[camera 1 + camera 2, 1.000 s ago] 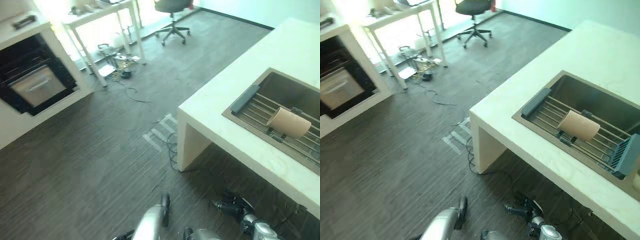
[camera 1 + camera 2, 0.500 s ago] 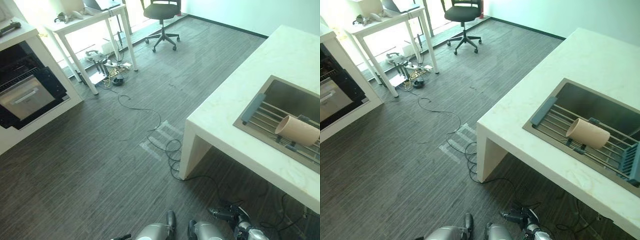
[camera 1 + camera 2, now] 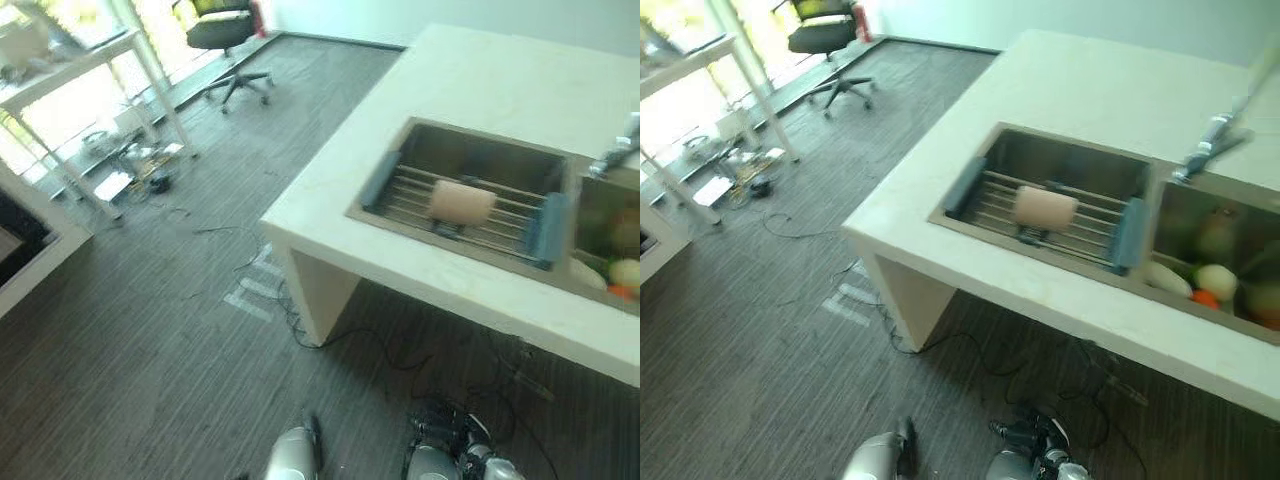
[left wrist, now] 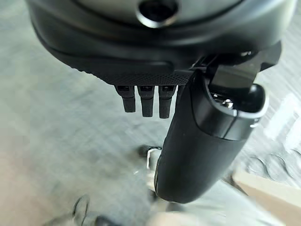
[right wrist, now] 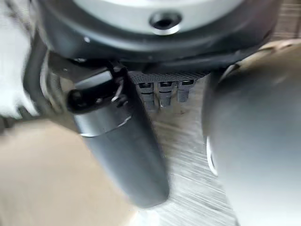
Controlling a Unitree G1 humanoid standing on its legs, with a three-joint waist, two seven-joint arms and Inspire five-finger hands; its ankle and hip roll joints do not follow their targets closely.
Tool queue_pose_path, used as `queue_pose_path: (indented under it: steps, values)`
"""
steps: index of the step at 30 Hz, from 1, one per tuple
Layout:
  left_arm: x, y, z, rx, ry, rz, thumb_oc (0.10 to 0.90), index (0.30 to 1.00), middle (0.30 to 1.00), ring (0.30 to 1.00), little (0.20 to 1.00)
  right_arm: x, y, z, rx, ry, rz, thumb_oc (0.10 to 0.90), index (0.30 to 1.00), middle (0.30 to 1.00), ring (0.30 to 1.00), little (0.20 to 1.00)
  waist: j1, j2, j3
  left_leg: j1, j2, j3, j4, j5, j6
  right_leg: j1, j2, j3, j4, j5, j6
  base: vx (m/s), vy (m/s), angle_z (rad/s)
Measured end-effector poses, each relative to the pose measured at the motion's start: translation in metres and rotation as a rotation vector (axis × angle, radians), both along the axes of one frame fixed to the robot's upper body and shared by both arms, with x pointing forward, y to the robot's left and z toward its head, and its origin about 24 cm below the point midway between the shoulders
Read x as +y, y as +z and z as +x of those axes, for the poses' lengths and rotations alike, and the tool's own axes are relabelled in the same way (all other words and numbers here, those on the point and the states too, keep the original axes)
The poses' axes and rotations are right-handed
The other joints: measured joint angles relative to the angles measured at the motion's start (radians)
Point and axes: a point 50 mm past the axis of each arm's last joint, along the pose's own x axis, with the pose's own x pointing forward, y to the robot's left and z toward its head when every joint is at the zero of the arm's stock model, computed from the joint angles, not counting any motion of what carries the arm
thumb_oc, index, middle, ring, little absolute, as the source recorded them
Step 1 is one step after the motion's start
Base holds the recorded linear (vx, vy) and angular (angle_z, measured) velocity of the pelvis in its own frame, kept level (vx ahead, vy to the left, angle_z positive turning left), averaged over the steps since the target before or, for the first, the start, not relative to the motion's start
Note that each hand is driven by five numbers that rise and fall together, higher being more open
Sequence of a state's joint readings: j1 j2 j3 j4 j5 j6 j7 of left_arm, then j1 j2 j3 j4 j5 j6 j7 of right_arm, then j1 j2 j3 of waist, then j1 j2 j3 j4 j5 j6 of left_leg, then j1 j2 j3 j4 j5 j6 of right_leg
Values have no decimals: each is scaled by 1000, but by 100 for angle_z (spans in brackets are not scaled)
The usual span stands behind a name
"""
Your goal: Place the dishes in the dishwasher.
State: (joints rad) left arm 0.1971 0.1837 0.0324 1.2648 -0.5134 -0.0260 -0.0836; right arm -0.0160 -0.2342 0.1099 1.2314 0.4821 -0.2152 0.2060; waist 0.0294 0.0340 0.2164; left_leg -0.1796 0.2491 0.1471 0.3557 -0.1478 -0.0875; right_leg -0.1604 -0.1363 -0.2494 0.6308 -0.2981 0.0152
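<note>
The dark carpeted floor point(image 3: 150, 330) takes up most of the left and near side, with a white desk point(image 3: 60, 70) and an office chair point(image 3: 225, 30) far off to the left. To the right stands a long pale counter point(image 3: 1080, 95) with a double sink point(image 3: 1080, 160) set into it. Over the left basin lies a wire drying rack point(image 3: 1050, 215), and on it rests the one dish that can be made out, a beige cup point(image 3: 1045, 208) tipped on its side. The right basin holds a few rounded items point(image 3: 1210, 280) that look like fruit or vegetables, below a faucet point(image 3: 1210, 140). Both hands hang low near the floor, well apart from the counter: the left hand point(image 4: 155, 61) has relaxed fingers point(image 4: 146, 101) and a straight thumb point(image 4: 197, 146) and holds nothing, and the right hand point(image 5: 160, 52) likewise hangs slack and empty, thumb point(image 5: 124, 150) extended. No dishwasher can be picked out with confidence. The likely trouble: the cup lies on its side on thin bars, so a reach that nudges rather than wraps it could roll it along the rack or drop it into the basin, and a pinch on its smooth round wall could slip
</note>
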Motion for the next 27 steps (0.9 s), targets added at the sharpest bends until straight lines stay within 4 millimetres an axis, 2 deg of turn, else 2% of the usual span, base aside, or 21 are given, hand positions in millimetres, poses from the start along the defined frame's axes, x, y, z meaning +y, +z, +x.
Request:
queue_pose_path:
  steps: [1,2,3,4,5,6,7,8,9,10,11,12,13,14,18,19,23,27]
  values:
    - [5,1,9,-15,6,22,800,900,900,900,900,3,-4,-9,55,-3,7,800,900,900,900,900,6,-87,13,35,-79,-91,-52,7,2,40,9,28,-72,-74,-21,221,-377,-38]
    - [0,0,11,-12,16,-3,800,900,900,900,900,-6,-4,-13,79,-27,-21,800,900,900,900,900,25,-90,15,37,-158,-196,-33,11,45,61,66,60,-128,-48,-70,127,-199,-43]
    - [-5,-1,22,-32,-5,-5,800,900,900,900,900,-23,-2,-18,97,-48,-65,800,900,900,900,900,28,-69,31,-14,-231,-172,12,21,80,85,103,44,-183,-14,-109,153,-66,-31]
    - [-8,0,46,-99,-35,-14,800,900,900,900,900,-36,4,-12,82,-67,-97,800,900,900,900,900,26,-19,77,-149,-254,-116,17,50,78,102,145,3,-235,12,-124,226,169,3]
    - [-8,1,50,-116,-38,-10,800,900,900,900,900,-34,4,-8,71,-70,-90,800,900,900,900,900,26,-23,85,-189,-258,-122,0,71,79,102,155,5,-250,15,-125,247,250,8]
    - [-7,3,57,-138,-46,-7,800,900,900,900,900,-31,3,-6,65,-90,-75,800,900,900,900,900,24,-32,88,-197,-280,-137,-23,90,85,106,160,11,-274,19,-95,260,327,-15]
    - [-23,0,65,-138,-56,-47,800,900,900,900,900,-35,6,0,31,-160,-69,800,900,900,900,900,0,92,128,-145,-212,-207,-67,109,174,56,194,33,-67,37,114,181,227,-55]
    - [-18,-1,52,-112,-17,-38,800,900,900,900,900,-33,6,-1,30,-145,-67,800,900,900,900,900,5,40,101,-125,-223,-184,-42,103,145,35,78,65,-125,8,33,213,235,-35]
    - [-23,-3,50,-69,-8,-45,800,900,900,900,900,-34,5,-4,41,-158,-82,800,900,900,900,900,-43,56,85,-96,-225,-174,24,72,104,86,68,24,-177,-8,-53,165,170,-43]
    - [-15,0,58,-121,49,-21,800,900,900,900,900,-31,2,-9,72,-164,-74,800,900,900,900,900,-42,42,82,-11,-234,-159,-52,81,103,118,81,33,-213,-2,-49,189,182,-4]
    - [-5,4,68,-174,78,9,800,900,900,900,900,-25,-2,-14,97,-167,-55,800,900,900,900,900,-33,7,73,43,-231,-153,-121,117,96,118,70,33,-195,18,-7,163,143,-30]
    - [3,7,77,-230,146,24,800,900,900,900,900,-25,-3,-17,110,-180,-50,800,900,900,900,900,-26,-6,68,84,-209,-153,-151,120,102,98,67,21,-128,17,31,130,107,-11]
    - [8,9,77,-252,186,41,800,900,900,900,900,-24,-3,-20,114,-189,-43,800,900,900,900,900,-25,-27,51,91,-219,-151,-158,111,95,102,51,26,-199,21,27,83,82,1]
    - [17,15,89,-332,229,75,800,900,900,900,900,-25,-3,-20,107,-206,-38,800,900,900,900,900,-22,-55,37,90,-236,-154,-151,94,74,117,34,17,-265,39,-11,38,59,-1]
    - [27,27,108,-467,269,128,800,900,900,900,900,-30,-1,-17,87,-211,-45,800,900,900,900,900,-15,-29,33,92,-238,-143,-152,91,77,114,30,28,-266,42,-13,3,24,-9]
    - [41,37,115,-537,307,208,800,900,900,900,900,-34,0,-21,86,-216,-42,800,900,900,900,900,2,5,22,89,-236,-125,-152,91,78,96,30,46,-254,44,-13,-35,18,-21]
    - [58,47,112,-583,404,325,800,900,900,900,900,-39,-1,-34,113,-233,-52,800,900,900,900,900,0,42,1,85,-236,-123,-154,98,73,80,27,49,-239,45,-13,-41,9,-7]
    - [76,55,101,-593,590,419,800,900,900,900,900,-47,0,-44,132,-266,-65,800,900,900,900,900,1,49,-4,79,-233,-123,-171,119,71,62,27,47,-227,47,-17,0,0,0]
